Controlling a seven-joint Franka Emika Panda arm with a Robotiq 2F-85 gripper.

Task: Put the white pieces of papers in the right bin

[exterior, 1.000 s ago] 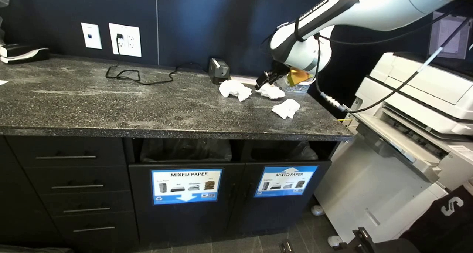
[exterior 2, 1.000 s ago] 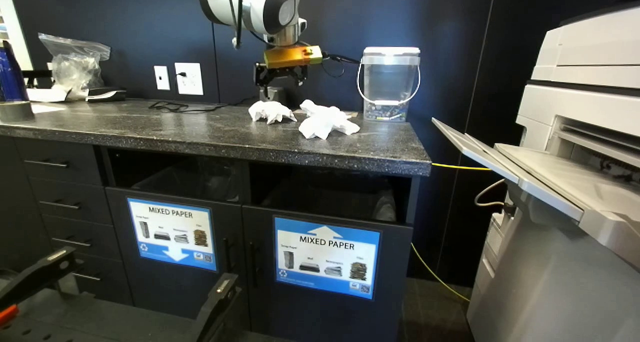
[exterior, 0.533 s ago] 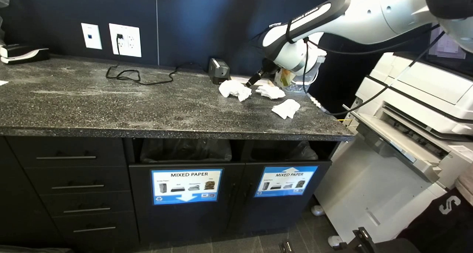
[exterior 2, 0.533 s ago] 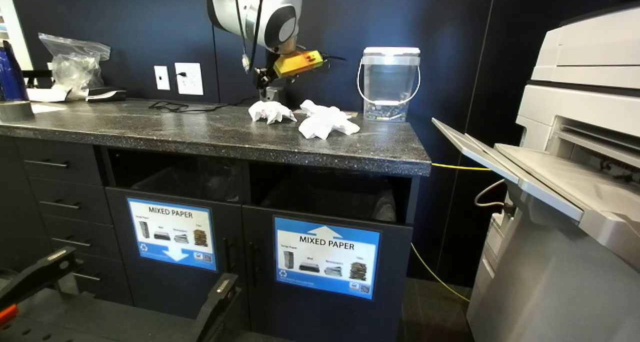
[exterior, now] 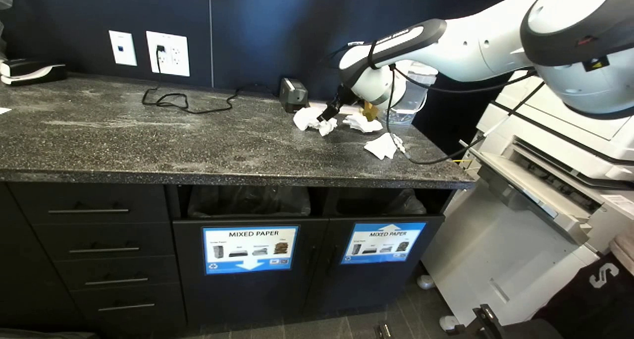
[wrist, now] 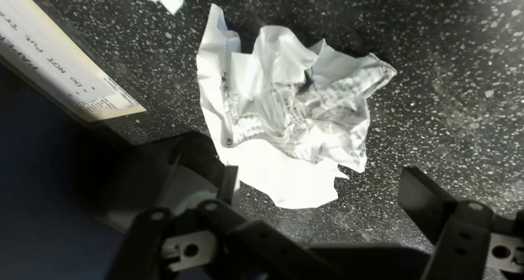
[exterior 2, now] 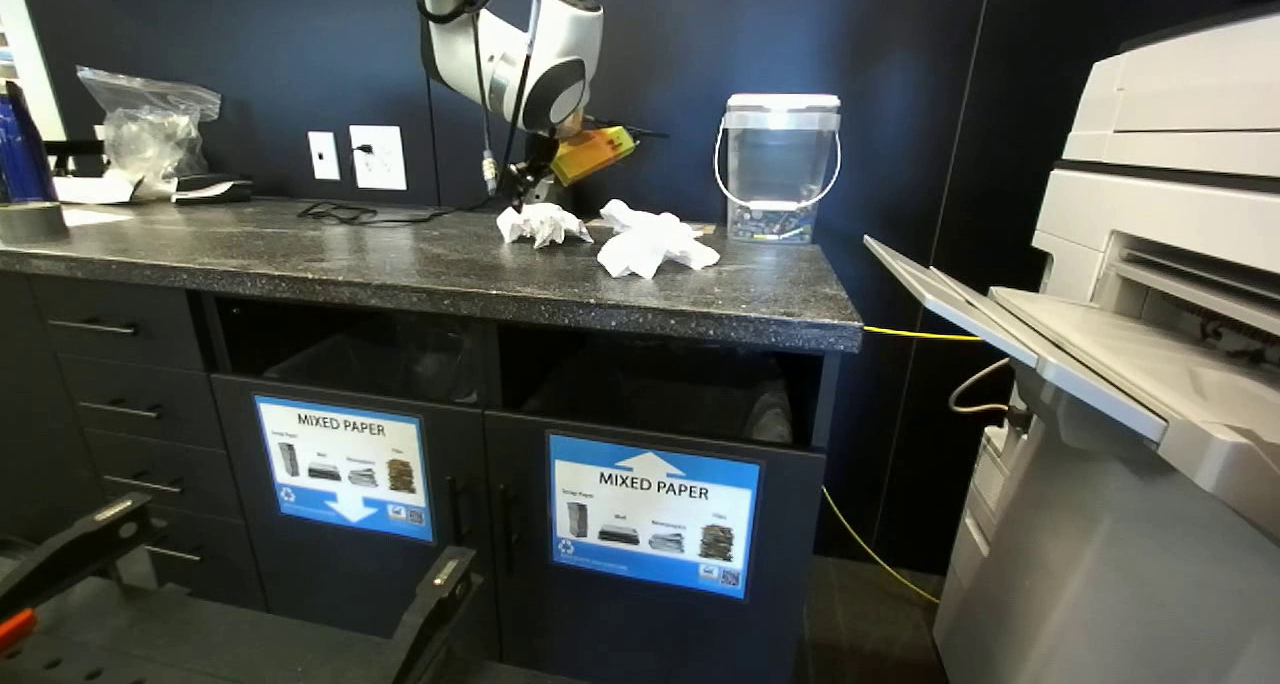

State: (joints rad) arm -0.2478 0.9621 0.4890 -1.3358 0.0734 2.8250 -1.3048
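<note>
A: Got a read on the gripper [wrist: 321, 181]? Clamped on something or loose?

B: Loose. Spread wide in the wrist view, with a big gap between the fingers [wrist: 423, 202]. Down over the left scrap [exterior: 306, 117] of white paper. Touching or just above? Can't tell, tbh.

A: Crumpled, right?

B: Yep, torn edges and all, with dark print down in the creases. Can also make out "DO NOT" on a pale label strip [wrist: 69, 67] near it.

A: And the rest of the paper?

B: Up on the dark speckled counter [exterior: 148, 141] too, in an exterior view, with the middle scrap [exterior: 364, 124] just beside the left one and the right scrap [exterior: 379, 148] nearer the front edge, partly behind a dangling cable [exterior: 426, 163].

A: And the right bin [exterior: 408, 203]?

B: Tucked under the counter in both exterior views, just above a MIXED PAPER sign [exterior 2: 655, 514] with an up arrow.

A: Other stuff around?

B: Sure: a clear bucket [exterior 2: 780, 159] with a white lid at the end of the counter, a small grey device [exterior: 293, 95] behind the left scrap, and a big pale copier [exterior 2: 1150, 214] off to the side.
</note>
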